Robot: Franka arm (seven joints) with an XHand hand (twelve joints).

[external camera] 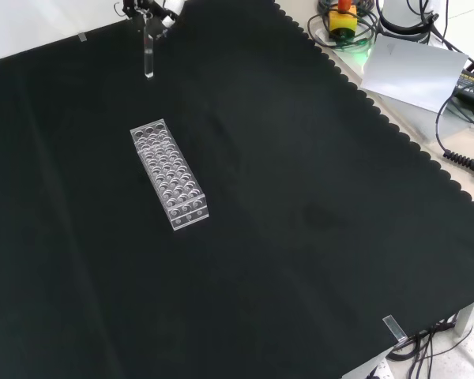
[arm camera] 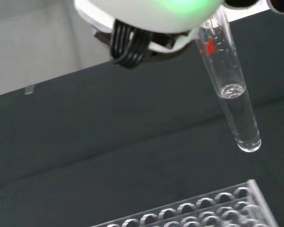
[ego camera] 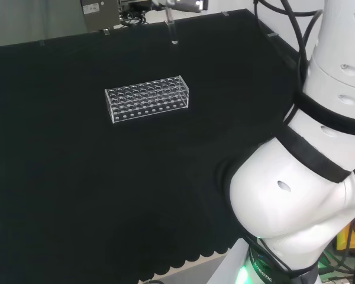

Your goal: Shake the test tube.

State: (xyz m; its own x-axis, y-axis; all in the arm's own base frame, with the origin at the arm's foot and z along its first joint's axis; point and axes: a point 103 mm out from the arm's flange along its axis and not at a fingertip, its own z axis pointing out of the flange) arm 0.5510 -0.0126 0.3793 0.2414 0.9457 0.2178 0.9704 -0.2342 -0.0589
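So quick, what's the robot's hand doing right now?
Hand: shut on the test tube, held up above the rack.

Hand (external camera: 152, 9) raised high at far bench edge in front view, fingers pinching from above; white arm links bent.

Clear test tube (arm camera: 232, 85), part-filled, rounded end down
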